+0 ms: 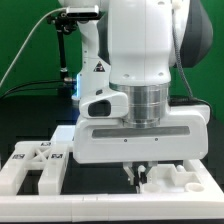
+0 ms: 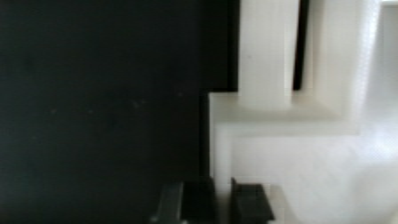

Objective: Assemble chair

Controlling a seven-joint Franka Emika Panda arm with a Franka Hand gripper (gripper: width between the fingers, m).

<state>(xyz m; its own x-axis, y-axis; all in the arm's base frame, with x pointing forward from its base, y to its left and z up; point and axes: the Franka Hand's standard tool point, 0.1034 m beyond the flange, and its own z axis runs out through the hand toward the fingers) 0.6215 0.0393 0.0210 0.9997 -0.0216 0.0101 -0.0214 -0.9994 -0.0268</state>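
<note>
end effector [image 1: 140, 172]: jaws closed on the thin wall of a white part
chair part [image 1: 178, 181]: at 8 o'clock, exterior view
tip: open before grasping

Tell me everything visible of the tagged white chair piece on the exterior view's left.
The tagged chair piece looks like matte white plastic, blocky, with a gap between its bars. Three black-and-white square tags show on top. It lies on the black table, apart from the shut end effector; nothing grips it.
</note>
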